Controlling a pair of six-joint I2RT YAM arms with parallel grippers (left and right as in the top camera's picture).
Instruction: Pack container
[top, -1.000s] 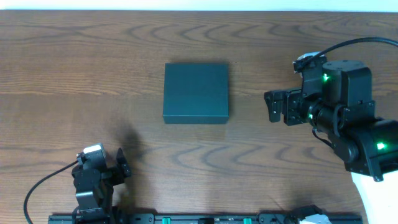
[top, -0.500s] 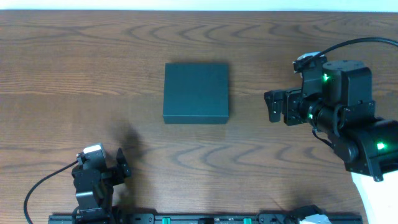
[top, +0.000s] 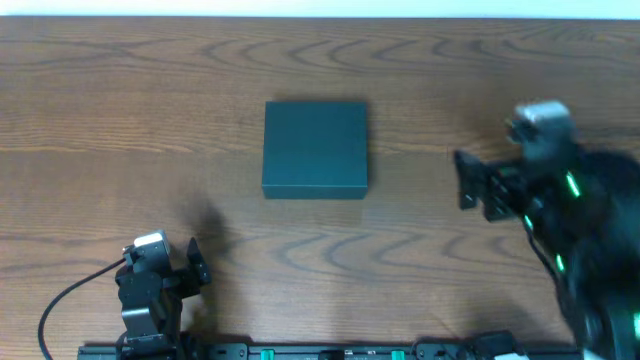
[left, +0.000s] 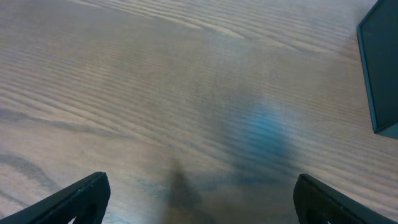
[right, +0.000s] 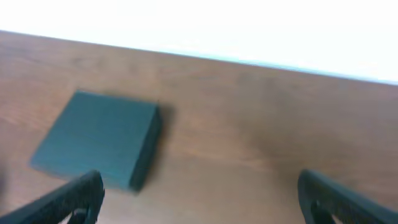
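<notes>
Leftmost, the left gripper (top: 197, 266) sits low at the near edge of the wooden table (top: 100, 100). Its two dark fingers (left: 84, 194) are spread wide with nothing between them, only bare wood grain and a soft shadow beneath.

Ahead of that claw and off to its right, well apart from it, lies the container (top: 315, 148). It is a flat, square box in dark teal, matte and plain on top, with sharp corners and its lid shut flush. A slightly darker side wall shows along its near edge. From the left wrist only one corner of it (left: 380, 74) shows, at the right border.

Further right, the right gripper (top: 467, 182) is blurred in the overhead view, and its arm shows green lights. Its claw faces the box from the side, well apart from it. The right wrist view shows its fingers (right: 74, 198) set wide and holding nothing, with the container (right: 96, 138) ahead and to their left, lying flat on the wood.
</notes>
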